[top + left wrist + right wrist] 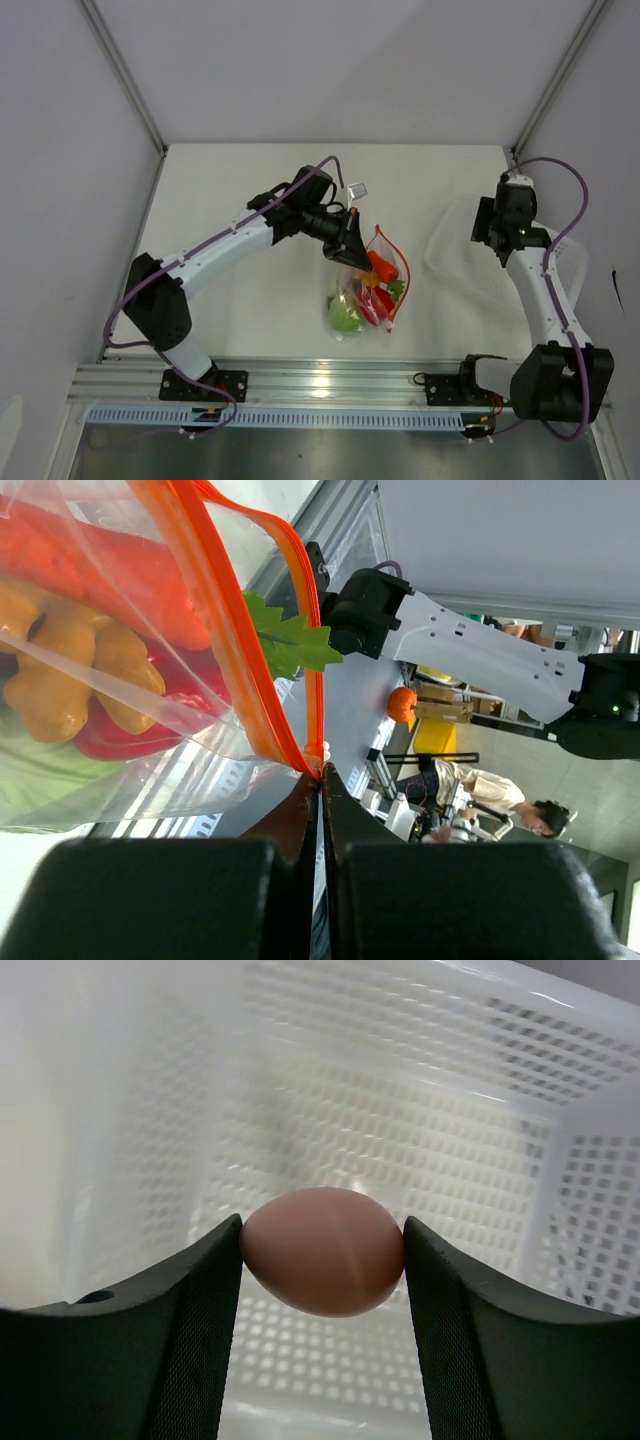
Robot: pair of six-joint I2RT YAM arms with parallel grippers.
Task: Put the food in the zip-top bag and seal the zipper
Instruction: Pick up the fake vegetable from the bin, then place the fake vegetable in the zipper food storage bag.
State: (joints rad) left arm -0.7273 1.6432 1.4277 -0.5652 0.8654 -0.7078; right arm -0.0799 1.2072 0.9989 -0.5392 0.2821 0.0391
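The bag is small, clear and crinkly, with a red-orange zipper along its top edge. The left claw is fully closed, pinching one end of that zipper between its tips. From the pinch the zipper's two strips part and run away from the claw, so the mouth is open there. The bag hangs out from the claw tip toward the near edge of the surface; whether its lower end rests on the surface I cannot tell.

Food is inside the bag. In the left wrist view, an orange-yellow lumpy piece presses against the plastic just beyond the claw. A red pepper lies under it and a long orange-red piece sits farther out. A green leafy top pokes out between the zipper strips. From above, a green round fruit sits at the end of the bag farthest from the claw.

The right claw stands part open, its two pads closed on the sides of a smooth pink egg. Around and below this claw is the white perforated basket. The egg is held clear of the basket floor, and no other food shows in it. The basket is close beside the bag.
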